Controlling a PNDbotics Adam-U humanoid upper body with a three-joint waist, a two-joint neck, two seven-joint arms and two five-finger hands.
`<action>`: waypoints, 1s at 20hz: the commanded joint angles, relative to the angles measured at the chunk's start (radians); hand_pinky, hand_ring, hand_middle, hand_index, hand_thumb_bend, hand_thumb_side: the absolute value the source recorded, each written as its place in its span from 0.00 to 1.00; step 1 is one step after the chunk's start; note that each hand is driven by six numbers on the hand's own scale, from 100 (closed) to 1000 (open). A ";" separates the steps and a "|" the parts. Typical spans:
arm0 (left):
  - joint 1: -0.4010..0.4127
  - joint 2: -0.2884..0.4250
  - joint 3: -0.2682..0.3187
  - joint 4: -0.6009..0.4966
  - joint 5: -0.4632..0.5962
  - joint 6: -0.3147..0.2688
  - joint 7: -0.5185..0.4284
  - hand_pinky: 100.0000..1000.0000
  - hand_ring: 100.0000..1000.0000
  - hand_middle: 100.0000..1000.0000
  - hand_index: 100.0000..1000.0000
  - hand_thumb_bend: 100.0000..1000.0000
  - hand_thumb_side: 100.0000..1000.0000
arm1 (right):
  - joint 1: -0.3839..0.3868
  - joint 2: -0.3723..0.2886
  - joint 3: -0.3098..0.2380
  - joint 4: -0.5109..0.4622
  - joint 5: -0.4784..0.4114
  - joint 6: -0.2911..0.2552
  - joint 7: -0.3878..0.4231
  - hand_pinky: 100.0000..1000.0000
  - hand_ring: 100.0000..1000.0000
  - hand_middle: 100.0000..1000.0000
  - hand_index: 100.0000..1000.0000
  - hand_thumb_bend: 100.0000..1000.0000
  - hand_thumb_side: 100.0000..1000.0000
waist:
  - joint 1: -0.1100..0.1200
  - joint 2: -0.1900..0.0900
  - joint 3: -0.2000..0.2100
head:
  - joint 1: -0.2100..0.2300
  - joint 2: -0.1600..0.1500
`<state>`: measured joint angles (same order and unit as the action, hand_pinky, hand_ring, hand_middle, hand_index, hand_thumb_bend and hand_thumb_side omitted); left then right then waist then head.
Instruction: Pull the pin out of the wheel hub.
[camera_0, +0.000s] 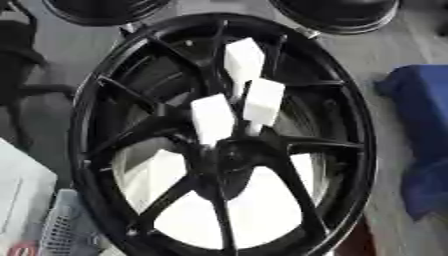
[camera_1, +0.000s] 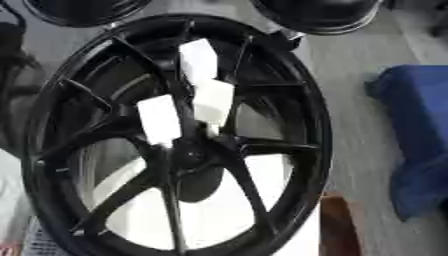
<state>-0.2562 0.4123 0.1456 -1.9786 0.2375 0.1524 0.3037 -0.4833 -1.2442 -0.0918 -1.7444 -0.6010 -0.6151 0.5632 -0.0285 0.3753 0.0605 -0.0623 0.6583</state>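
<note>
Pins (camera_0: 213, 119), three white blocks, stand clustered just above the hub (camera_0: 229, 156); neither hand shows, so grip unknown; a skewed pull could jam one

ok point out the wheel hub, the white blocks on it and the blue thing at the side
wheel hub (camera_0: 229, 155), left eye view, on its black centre
white blocks (camera_0: 213, 119), left eye view, on the face of the lowest block
blue thing (camera_1: 420, 135), right eye view, on its middle
</note>
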 joint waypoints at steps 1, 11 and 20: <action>-0.007 0.016 0.010 -0.021 -0.007 -0.003 0.000 0.72 0.64 0.56 0.68 0.22 0.65 | -0.008 -0.046 -0.011 -0.003 0.000 -0.119 0.125 0.78 0.61 0.54 0.72 0.00 0.33 | -0.001 -0.024 -0.001 | 0.003 -0.003; -0.010 0.019 0.010 -0.021 -0.006 -0.004 -0.001 0.72 0.64 0.56 0.68 0.22 0.65 | -0.031 -0.046 0.004 0.001 0.007 -0.120 0.139 0.78 0.62 0.55 0.72 0.00 0.34 | -0.003 -0.021 0.005 | -0.005 -0.007; -0.020 0.023 0.004 -0.021 -0.007 -0.002 -0.009 0.72 0.64 0.56 0.68 0.22 0.65 | -0.157 -0.029 0.116 0.016 0.154 -0.157 0.228 0.79 0.67 0.61 0.74 0.04 0.39 | -0.017 -0.014 0.031 | -0.042 -0.019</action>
<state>-0.2653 0.4125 0.1451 -1.9787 0.2374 0.1514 0.2990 -0.6255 -1.2440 0.0195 -1.7335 -0.4758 -0.5842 0.5941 -0.0474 0.3775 0.0928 -0.0967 0.6514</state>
